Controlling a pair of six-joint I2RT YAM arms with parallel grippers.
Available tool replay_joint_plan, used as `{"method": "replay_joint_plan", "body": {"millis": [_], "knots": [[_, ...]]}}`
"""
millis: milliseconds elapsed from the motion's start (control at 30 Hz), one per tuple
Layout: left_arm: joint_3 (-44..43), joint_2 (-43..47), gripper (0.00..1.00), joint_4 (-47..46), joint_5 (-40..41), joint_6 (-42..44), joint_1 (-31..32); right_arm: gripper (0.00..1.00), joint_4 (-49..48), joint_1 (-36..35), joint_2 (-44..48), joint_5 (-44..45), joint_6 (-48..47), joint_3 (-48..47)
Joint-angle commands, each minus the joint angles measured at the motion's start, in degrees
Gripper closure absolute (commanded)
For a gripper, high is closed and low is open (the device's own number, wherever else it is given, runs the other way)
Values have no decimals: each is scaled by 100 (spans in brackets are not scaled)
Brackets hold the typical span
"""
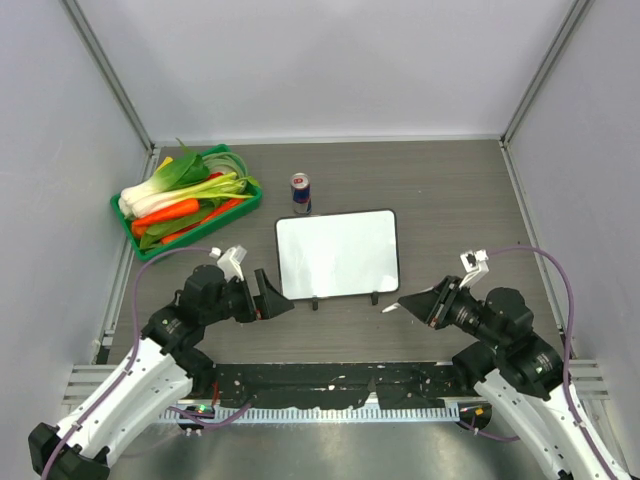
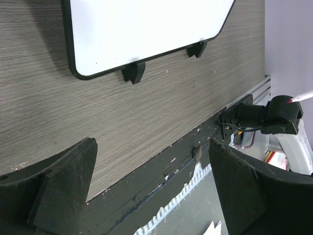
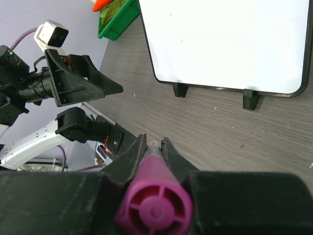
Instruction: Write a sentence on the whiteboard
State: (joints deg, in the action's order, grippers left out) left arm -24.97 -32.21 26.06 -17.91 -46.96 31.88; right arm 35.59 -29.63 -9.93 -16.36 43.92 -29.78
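Note:
The whiteboard (image 1: 337, 253) lies flat at the table's middle on small black feet; its face (image 2: 146, 29) (image 3: 225, 44) is bare white and no sentence shows on it. My right gripper (image 1: 410, 302) (image 3: 154, 143) hovers off the board's near right corner, shut on a marker (image 3: 154, 196) with a magenta end; the white tip (image 1: 390, 308) points left. My left gripper (image 1: 275, 300) (image 2: 152, 147) stands open near the board's near left corner with nothing between its fingers. The left wrist view also catches the right arm's base and the marker tip (image 2: 301, 97).
A green tray (image 1: 185, 200) of vegetables sits at the back left. A small can (image 1: 300, 193) stands just behind the board. A dark strip (image 1: 330, 380) runs along the table's near edge between the arm bases. Pale walls close in the left, back and right.

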Motion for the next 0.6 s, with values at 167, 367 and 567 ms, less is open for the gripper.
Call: {"method": "replay_joint_plan", "body": {"millis": [167,367,567], "knots": [[-34,-5,1,-14,473,-200,20,99,-104,-17,-314,-173,-111,-265],[-376,-759,3,-75,736,-77,29,99,-1176,-17,-1579,-569,-525,-422],[-816,-1638,2,-496,877,283,-50,99,-2308,-17,-2818,-1053,-683,-669]]}}
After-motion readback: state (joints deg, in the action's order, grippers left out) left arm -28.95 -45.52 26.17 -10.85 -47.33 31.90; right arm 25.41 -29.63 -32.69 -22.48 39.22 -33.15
